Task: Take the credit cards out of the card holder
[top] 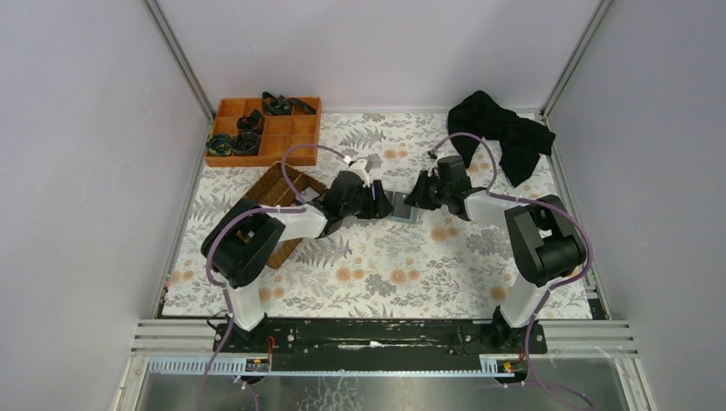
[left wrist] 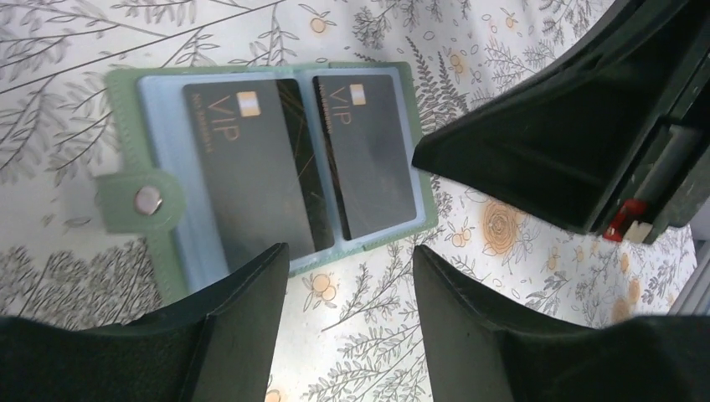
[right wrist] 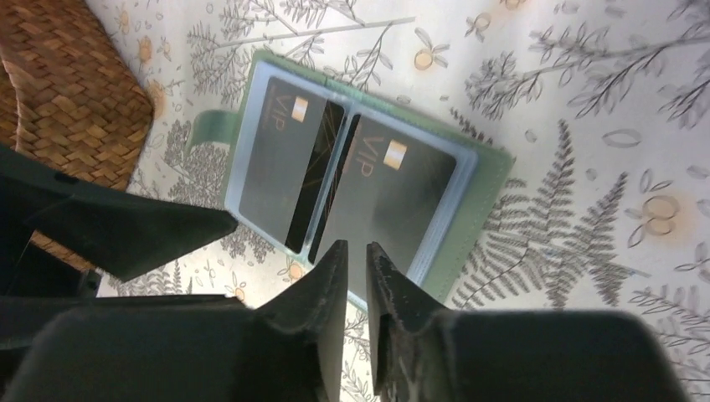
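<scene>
The card holder lies open on the floral cloth between my two grippers, its light blue inside facing up and its snap tab sticking out. Two dark credit cards marked VIP sit in its slots, side by side. My left gripper stands open just short of the holder's near edge, holding nothing. The right gripper hovers over the near end of one card, jaws drawn to a thin slit, nothing seen between them. The holder's green rim shows beside it.
A brown wicker basket lies under the left arm, close to the holder. An orange divided tray with dark items stands at the back left. A black cloth is heaped at the back right.
</scene>
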